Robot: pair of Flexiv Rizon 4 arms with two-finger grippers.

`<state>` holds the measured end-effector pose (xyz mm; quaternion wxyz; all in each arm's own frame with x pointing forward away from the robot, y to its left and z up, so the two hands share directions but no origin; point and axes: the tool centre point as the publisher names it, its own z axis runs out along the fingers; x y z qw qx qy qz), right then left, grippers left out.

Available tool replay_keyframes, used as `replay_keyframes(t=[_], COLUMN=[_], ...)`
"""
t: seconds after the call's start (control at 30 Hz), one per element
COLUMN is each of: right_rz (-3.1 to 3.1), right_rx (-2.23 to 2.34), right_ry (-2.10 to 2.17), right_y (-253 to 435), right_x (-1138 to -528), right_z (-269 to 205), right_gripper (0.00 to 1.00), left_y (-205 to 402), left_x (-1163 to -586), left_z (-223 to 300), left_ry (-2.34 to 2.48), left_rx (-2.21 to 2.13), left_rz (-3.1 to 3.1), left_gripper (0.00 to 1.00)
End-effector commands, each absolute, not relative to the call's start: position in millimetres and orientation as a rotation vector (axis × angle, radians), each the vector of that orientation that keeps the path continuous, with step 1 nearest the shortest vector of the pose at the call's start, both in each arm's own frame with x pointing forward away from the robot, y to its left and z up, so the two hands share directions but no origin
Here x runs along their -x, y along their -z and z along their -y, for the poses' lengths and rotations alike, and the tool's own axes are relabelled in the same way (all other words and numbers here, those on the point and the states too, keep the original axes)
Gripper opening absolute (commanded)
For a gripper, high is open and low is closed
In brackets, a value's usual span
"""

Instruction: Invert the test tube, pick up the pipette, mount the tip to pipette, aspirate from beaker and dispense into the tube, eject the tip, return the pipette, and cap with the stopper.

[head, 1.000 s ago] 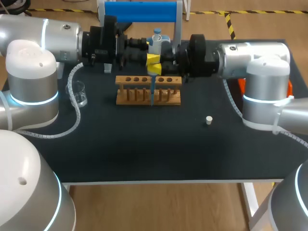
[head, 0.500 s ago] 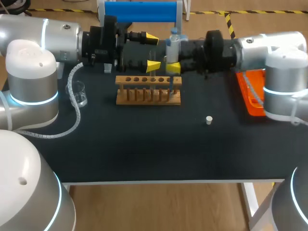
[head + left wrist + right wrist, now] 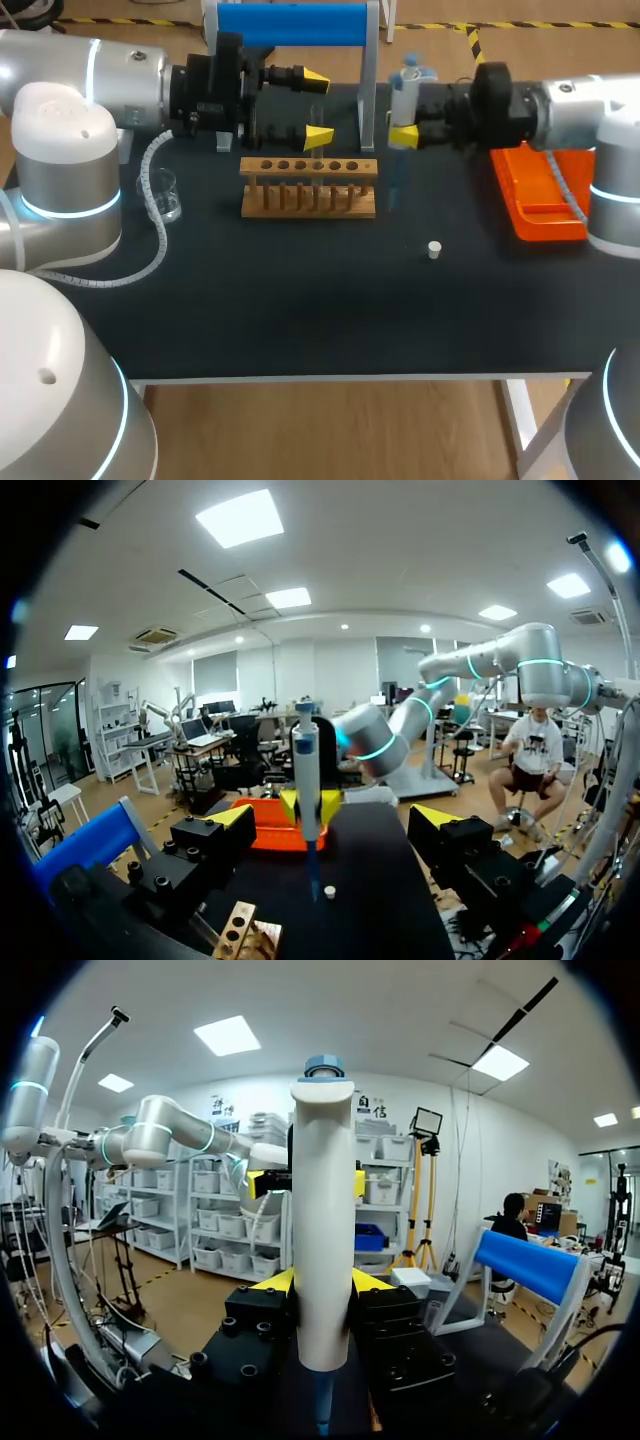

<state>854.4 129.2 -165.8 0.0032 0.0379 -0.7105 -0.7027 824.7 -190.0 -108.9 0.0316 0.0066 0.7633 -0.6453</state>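
- Nearest us on the black table [image 3: 300,330] we see the small white stopper [image 3: 434,249]. It lies alone, right of centre, well apart from everything else.
- Behind it, mid-table, stands the wooden rack [image 3: 308,188], with a row of holes along its top bar.
- The clear beaker [image 3: 165,195] is upright to the left of the rack, near it but not touching.
- The orange tray [image 3: 540,195] lies at about the same depth on the right side of the table, well apart from the rack.
- The pipette [image 3: 405,95] is held upright above the table, between the rack's right end and the tray.
- Its blue tip [image 3: 392,190] is mounted and points straight down over bare table just beside the rack's right end, not over any hole. It does not touch the table.
- The right gripper [image 3: 405,130] is clenched on the pipette. In the right wrist view we see one yellow finger on each side of the white body.
- The left gripper [image 3: 318,105] is released, fingers spread wide with nothing between them. It lies level above the rack's rear, the nearer yellow tip just over the back edge. It faces the pipette from the left and does not touch it.
- Farthest back is the blue roller stand [image 3: 290,25] at the table's far edge. Its metal post stands just beside the pipette.
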Motion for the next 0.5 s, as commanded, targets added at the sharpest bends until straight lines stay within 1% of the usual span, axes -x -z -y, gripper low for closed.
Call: replay_keyframes(t=[0.03,0.27,0.5], right_rz=[2.236,2.198,2.163], right_rx=[-0.114,-0.171,-0.214], right_ry=[2.207,2.22,2.177], right_y=[161.7,157.2,155.2], right_x=[-853.0,-857.8,-865.8], right_z=[-116.8,-90.9,-48.5], right_gripper=[0.0,0.0,0.0], left_y=[109.7,109.7,109.7], left_x=[-824.5,-824.5,-824.5], left_z=[191.2,191.2,191.2], left_ry=[1.989,1.989,1.989], left_rx=[-0.018,-0.018,-0.018], left_rz=[-2.345,-2.345,-2.345], left_gripper=[1.0,1.0,1.0])
